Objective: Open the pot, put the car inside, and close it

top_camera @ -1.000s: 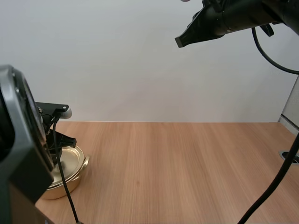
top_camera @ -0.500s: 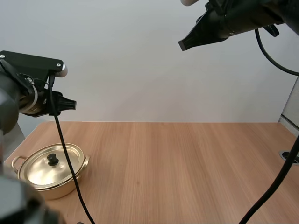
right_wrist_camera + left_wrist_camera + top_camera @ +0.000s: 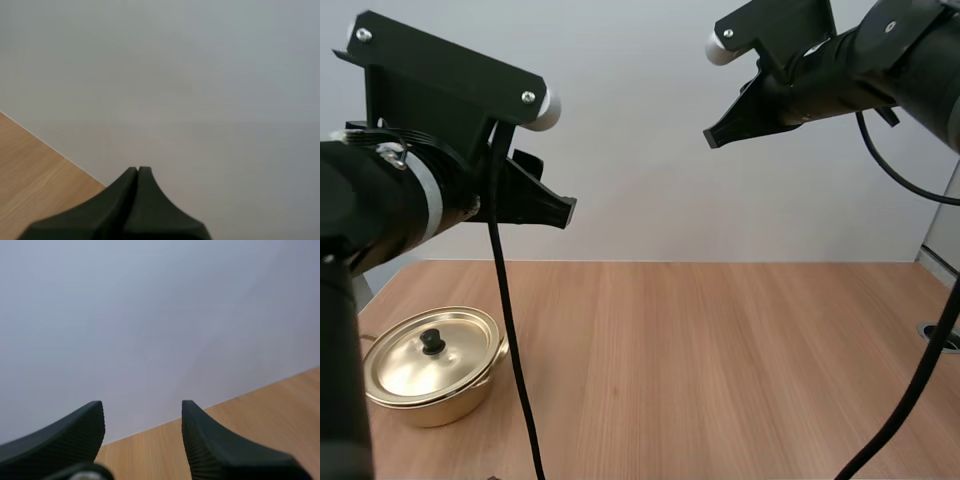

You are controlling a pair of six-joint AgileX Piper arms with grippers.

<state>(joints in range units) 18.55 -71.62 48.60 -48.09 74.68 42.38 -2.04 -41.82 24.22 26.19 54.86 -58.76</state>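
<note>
A golden pot (image 3: 428,378) stands at the table's near left, its lid (image 3: 425,358) with a black knob (image 3: 433,342) on it. My left gripper (image 3: 560,210) hangs high in the air above and to the right of the pot. In the left wrist view my left gripper (image 3: 142,407) is open, ribbed fingers (image 3: 210,440) apart with nothing between them, facing the wall and the table's far edge. My right gripper (image 3: 713,137) is raised high at the upper right. In the right wrist view my right gripper (image 3: 137,171) is shut into one dark wedge.
The wooden table (image 3: 720,360) stretches bare from the pot to the right side. A round metal hole (image 3: 940,336) sits at its right edge. A white wall rises behind the table.
My left arm has swung up from over the pot and to the right, leaving the pot and lid in plain sight. My right arm has shifted slightly lower.
</note>
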